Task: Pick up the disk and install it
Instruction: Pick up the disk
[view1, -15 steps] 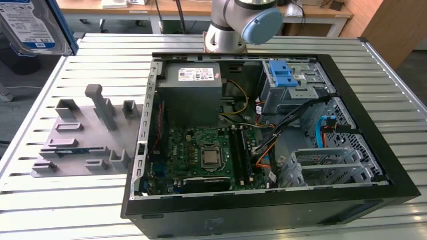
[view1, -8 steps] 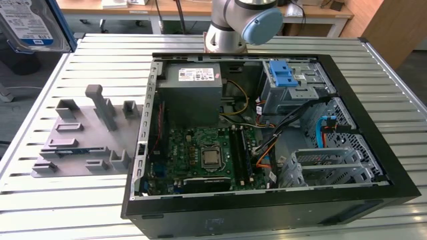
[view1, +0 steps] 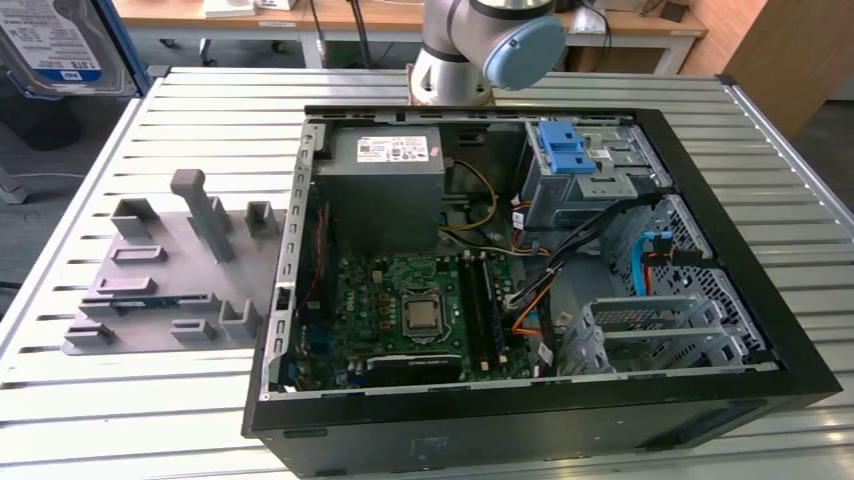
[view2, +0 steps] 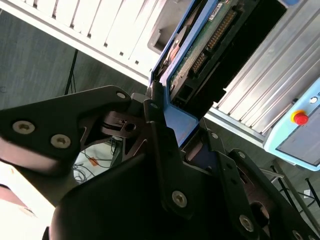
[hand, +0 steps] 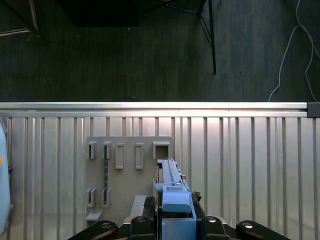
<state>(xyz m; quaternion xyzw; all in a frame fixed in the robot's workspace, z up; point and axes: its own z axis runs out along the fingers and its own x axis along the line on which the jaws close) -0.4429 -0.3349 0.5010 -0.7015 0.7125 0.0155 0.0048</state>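
Blue plastic frames the disk (hand: 170, 182), pinched edge-on between the black fingers (view2: 152, 107) of the gripper (hand: 172, 204) and held in the air above the slatted metal table (hand: 250, 165); beneath it lies a grey holder plate (hand: 125, 185). Farther off, the open computer case (view1: 747, 400) lies on that table; its drive cage (view1: 614, 180) sits away from the arm (view1: 467, 50).
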